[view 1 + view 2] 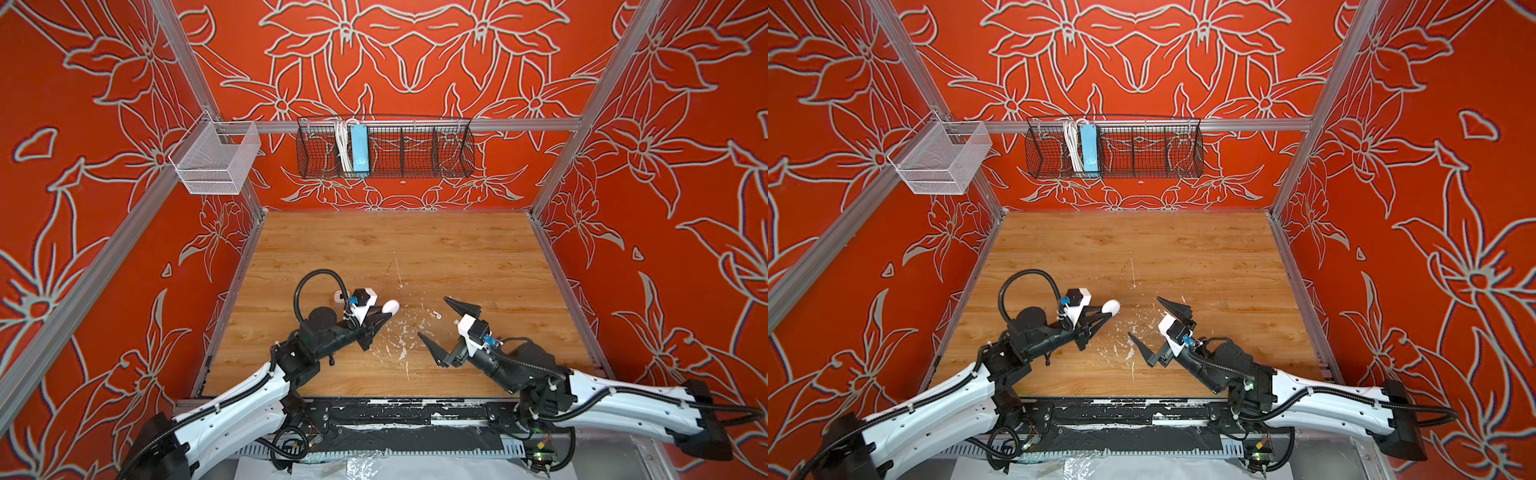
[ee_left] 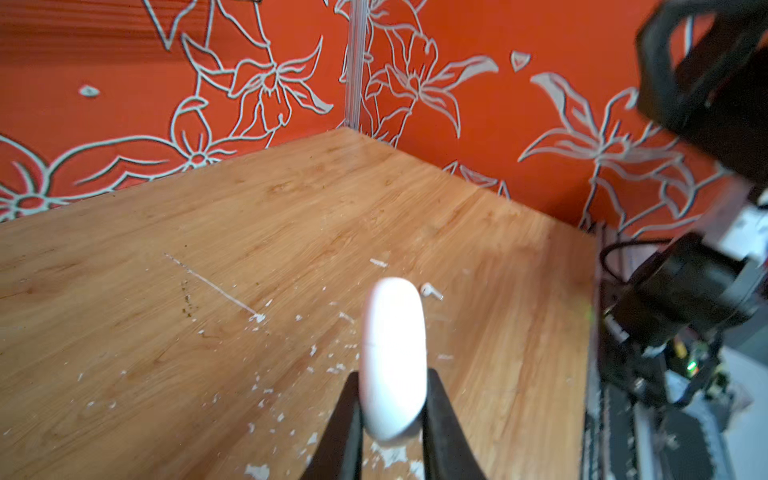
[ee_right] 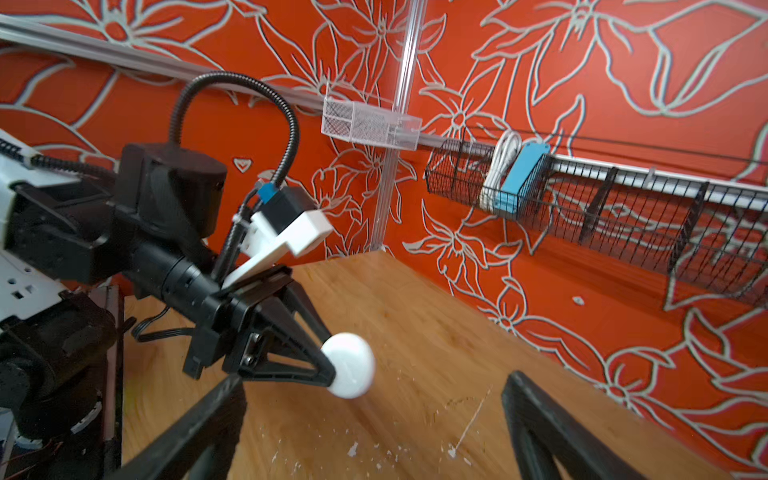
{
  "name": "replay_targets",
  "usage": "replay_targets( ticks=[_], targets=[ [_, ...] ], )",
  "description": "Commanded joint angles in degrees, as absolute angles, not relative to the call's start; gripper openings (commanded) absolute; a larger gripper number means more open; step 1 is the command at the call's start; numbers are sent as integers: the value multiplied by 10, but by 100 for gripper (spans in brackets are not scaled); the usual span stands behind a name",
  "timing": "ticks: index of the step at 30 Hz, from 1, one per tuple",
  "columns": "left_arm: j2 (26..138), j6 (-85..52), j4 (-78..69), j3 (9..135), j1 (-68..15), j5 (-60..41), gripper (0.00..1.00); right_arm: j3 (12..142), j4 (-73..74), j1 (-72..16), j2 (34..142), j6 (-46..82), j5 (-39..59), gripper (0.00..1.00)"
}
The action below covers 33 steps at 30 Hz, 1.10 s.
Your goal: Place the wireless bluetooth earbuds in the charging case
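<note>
Near middle of brown wooden table [image 1: 374, 249], tiny glossy white earbud [image 1: 436, 314] lies right of round white plastic case [image 1: 391, 306]. Left gripper [image 1: 384, 311] pinches case. Right gripper [image 1: 1143, 316] wide open, empty, closer to earbud.

overhead stereo pair, two wrist close-ups

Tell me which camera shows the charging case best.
The left wrist view: the charging case sits close, edge-on, seam visible, pinched by the left claw. The right wrist view shows its round face; both top views show just a small white blob.
</note>
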<state>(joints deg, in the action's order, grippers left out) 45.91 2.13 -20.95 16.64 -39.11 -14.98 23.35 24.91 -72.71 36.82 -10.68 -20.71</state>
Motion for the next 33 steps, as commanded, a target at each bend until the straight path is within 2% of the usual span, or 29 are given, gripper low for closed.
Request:
replay_targets(
  ticks=[1,7,13,19,33],
  targets=[
    [467,153,-276,159,-395,-199,0,266,166,-696,405,-71,-190,98],
    [440,171,-329,134,-395,-328,0,292,134,-656,463,-90,-149,94],
    [396,162,-327,124,-395,-342,0,254,164,-655,448,-104,-53,86],
    [377,162,-342,112,-396,-369,0,260,157,-656,449,-103,-34,79],
    [388,187,-312,127,-399,-413,0,277,168,-656,466,-102,8,76]
  ],
)
